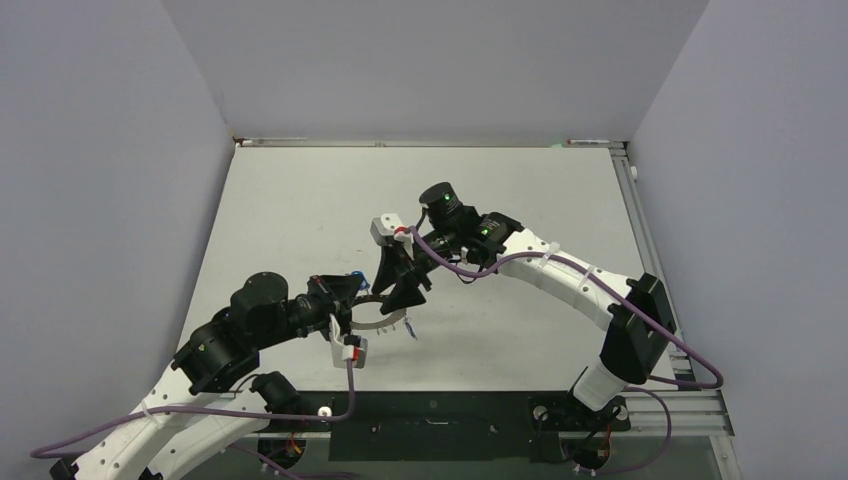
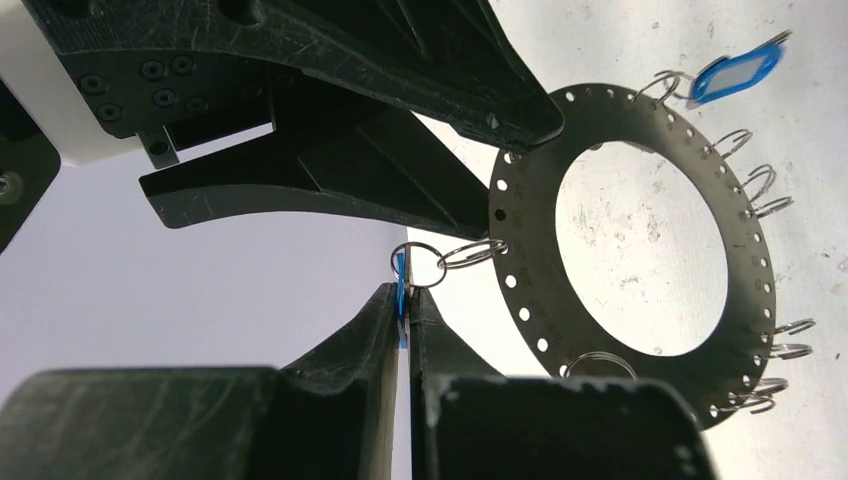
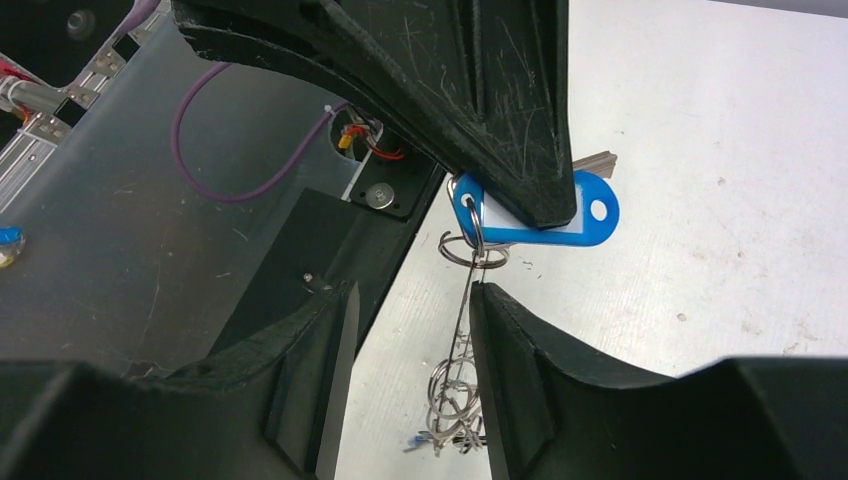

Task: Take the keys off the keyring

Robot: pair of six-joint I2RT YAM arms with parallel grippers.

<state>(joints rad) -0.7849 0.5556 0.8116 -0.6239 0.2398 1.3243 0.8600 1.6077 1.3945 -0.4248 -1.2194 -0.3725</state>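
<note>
The keyring is a flat grey perforated disc with small wire loops round its rim, held off the table between both arms. My left gripper is shut on a blue key tag that hangs from a loop on the disc's near rim. That blue tag has a white label, with a silvery key behind it. A second blue tag hangs at the far rim. My right gripper is open, its jaws astride the edge-on disc, which lies against the right-hand finger.
The white table is walled on the left, back and right. The near edge carries a dark base plate and a purple cable. A metal rail runs along the right side.
</note>
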